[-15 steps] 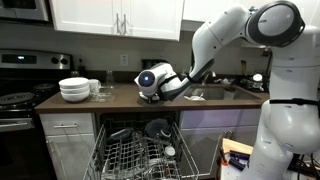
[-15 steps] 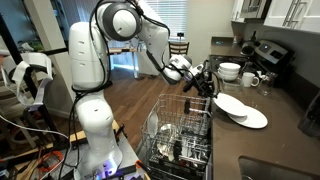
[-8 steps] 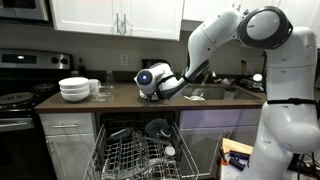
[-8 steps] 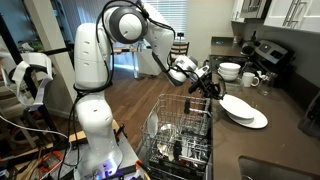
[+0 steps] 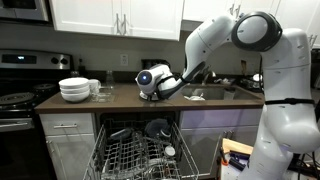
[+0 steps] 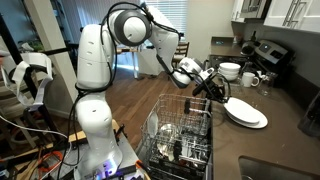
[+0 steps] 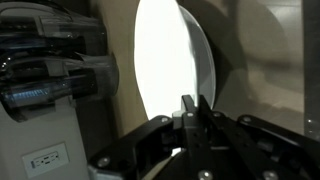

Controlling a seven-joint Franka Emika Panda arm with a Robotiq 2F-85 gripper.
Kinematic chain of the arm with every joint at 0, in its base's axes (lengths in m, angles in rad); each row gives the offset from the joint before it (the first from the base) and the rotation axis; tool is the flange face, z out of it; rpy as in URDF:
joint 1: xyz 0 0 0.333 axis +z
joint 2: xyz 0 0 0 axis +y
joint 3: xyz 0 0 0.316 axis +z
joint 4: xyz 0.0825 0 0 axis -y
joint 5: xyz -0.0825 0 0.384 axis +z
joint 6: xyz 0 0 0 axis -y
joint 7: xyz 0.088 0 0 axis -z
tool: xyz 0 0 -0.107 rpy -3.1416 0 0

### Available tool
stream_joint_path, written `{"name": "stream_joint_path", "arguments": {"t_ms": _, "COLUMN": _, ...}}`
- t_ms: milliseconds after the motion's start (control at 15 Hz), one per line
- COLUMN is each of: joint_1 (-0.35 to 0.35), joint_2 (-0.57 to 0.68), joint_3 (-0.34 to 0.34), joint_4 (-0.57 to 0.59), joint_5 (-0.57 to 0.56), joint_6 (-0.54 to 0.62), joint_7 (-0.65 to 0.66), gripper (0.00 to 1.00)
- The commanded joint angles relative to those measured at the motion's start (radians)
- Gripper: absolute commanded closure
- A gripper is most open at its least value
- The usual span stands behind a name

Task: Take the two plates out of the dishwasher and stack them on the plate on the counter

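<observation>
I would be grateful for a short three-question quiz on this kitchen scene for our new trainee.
1. True or false: the gripper is shut on the rim of a white plate.
2. Choose one. That white plate is: A) on the stove; B) above the counter, close to the resting plate; C) in the sink.
3. Fill in the gap: the dishwasher has its door ____ and its rack pulled out.

Key: 1 true; 2 B; 3 open.
</observation>
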Motion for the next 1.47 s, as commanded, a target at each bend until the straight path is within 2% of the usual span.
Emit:
{"name": "stream_joint_path", "arguments": {"t_ms": 0, "joint_1": -0.008, "joint_2": 0.001, "joint_3": 0.008, "joint_4": 0.001, "joint_5": 0.001, "joint_6": 0.000, "joint_7": -0.002, "gripper": 0.94}}
{"name": "stream_joint_path", "arguments": {"t_ms": 267, "joint_1": -0.008, "joint_2": 0.002, "joint_3": 0.008, "joint_4": 0.001, "joint_5": 0.001, "joint_6": 0.002, "joint_7": -0.002, "gripper": 0.94}}
{"name": "stream_joint_path", "arguments": {"t_ms": 333, "joint_1": -0.008, "joint_2": 0.002, "joint_3": 0.008, "joint_4": 0.001, "joint_5": 0.001, "joint_6": 0.002, "joint_7": -0.002, "gripper": 0.98}}
{"name": "stream_joint_path", "arguments": {"t_ms": 400, "joint_1": -0.010, "joint_2": -0.008, "joint_3": 0.005, "joint_4": -0.015, "joint_5": -0.016, "joint_6": 0.013, "joint_7": -0.001, "gripper": 0.98}}
{"name": "stream_joint_path", "arguments": {"t_ms": 467, "joint_1": -0.007, "joint_2": 0.024, "joint_3": 0.008, "joint_4": 0.027, "joint_5": 0.012, "joint_6": -0.011, "joint_7": -0.002, "gripper": 0.98}}
{"name": "stream_joint_path", "arguments": {"t_ms": 1400, "joint_1": -0.024, "joint_2": 0.090, "joint_3": -0.002, "joint_4": 0.114, "joint_5": 0.039, "joint_6": 0.005, "joint_7": -0.029, "gripper": 0.98}}
